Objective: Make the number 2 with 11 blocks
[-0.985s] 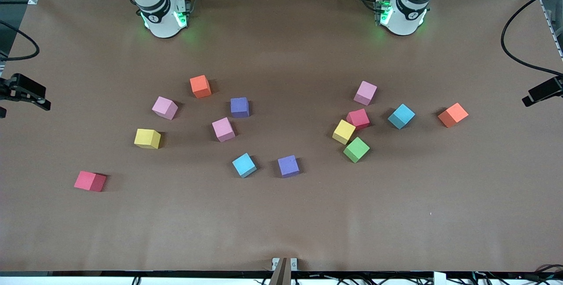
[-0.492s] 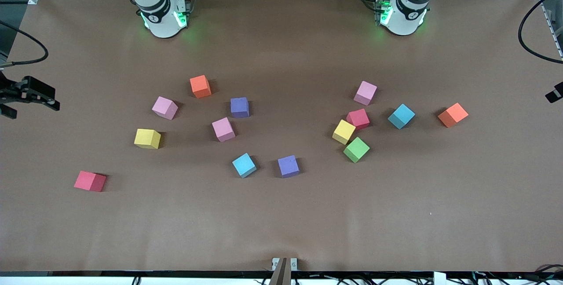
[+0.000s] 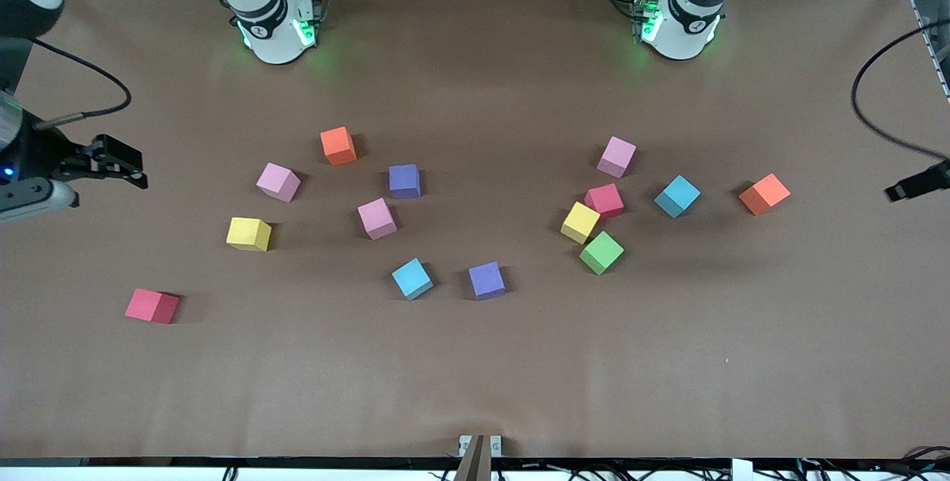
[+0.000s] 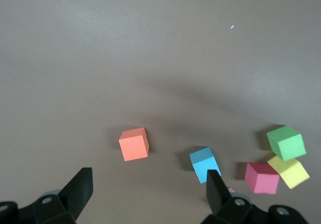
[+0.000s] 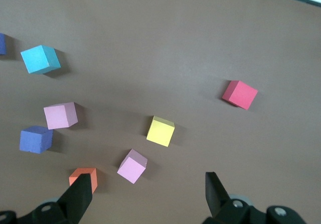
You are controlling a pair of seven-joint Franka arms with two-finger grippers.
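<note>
The blocks lie scattered on the brown worktop (image 3: pixel 475 377), and no number 2 is formed yet.

Toward the right arm's end there are a pink block (image 3: pixel 278 182), a yellow block (image 3: pixel 249 234), a red block (image 3: pixel 152 306), a second pink block (image 3: pixel 377 218), a purple block (image 3: pixel 404 181) and an orange cube (image 3: pixel 338 145). Near the middle, closer to the front camera, a light blue block (image 3: pixel 412 278) stands beside another purple block (image 3: pixel 487 280).

Toward the left arm's end, a red block (image 3: pixel 605 200), a yellow block (image 3: pixel 580 223) and a green block (image 3: pixel 601 252) sit close together; the red and yellow ones seem to touch at a corner. Near them are a third pink block (image 3: pixel 617 156), a blue cube (image 3: pixel 677 196) and a second orange cube (image 3: pixel 764 194).

The right claw (image 3: pixel 111 162) hangs open over the worktop's edge at the right arm's end and holds nothing. The left claw (image 4: pixel 145 191) is also open and empty, over the edge at the left arm's end, near the second orange cube.
</note>
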